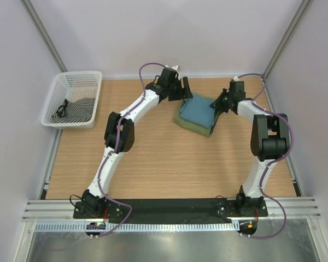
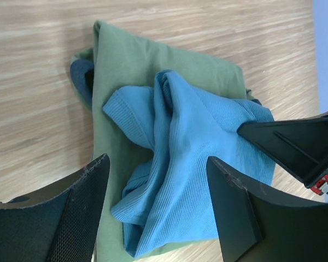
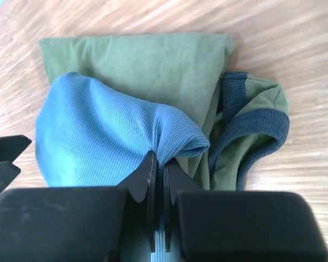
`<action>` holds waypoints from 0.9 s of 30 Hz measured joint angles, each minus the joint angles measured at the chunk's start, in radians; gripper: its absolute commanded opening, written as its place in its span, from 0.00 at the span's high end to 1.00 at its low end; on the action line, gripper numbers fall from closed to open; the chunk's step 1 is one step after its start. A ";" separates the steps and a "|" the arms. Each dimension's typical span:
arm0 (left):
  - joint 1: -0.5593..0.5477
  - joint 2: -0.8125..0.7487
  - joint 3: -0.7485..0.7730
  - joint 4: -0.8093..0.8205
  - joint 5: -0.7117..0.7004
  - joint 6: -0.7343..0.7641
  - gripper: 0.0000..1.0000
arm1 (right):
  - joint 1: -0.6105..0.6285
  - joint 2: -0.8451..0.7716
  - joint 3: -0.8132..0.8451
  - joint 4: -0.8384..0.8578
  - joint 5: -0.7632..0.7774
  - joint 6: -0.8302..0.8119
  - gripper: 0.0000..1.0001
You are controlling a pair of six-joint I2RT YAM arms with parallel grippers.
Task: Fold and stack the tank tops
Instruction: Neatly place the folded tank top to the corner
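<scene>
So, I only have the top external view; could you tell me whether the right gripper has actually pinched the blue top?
Observer: Yes, the right gripper is shut on a raised fold of the teal-blue tank top.
Operator: Thanks; does anything stick out of the stack?
Observer: The olive-green tank top underneath shows a navy-trimmed armhole poking out beside it.
Operator: And the left gripper?
Observer: The left gripper is open, straddling the crumpled blue cloth, gripping nothing.

The black left gripper [image 2: 157, 161] hovers with jaws spread wide; the black right gripper [image 3: 159, 158] is pinched tight on the ribbed teal-blue tank top [image 3: 93, 125].
</scene>
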 measured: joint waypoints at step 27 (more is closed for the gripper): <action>0.002 -0.247 -0.306 0.148 -0.062 0.029 0.27 | -0.060 -0.180 -0.158 0.081 0.025 -0.008 0.14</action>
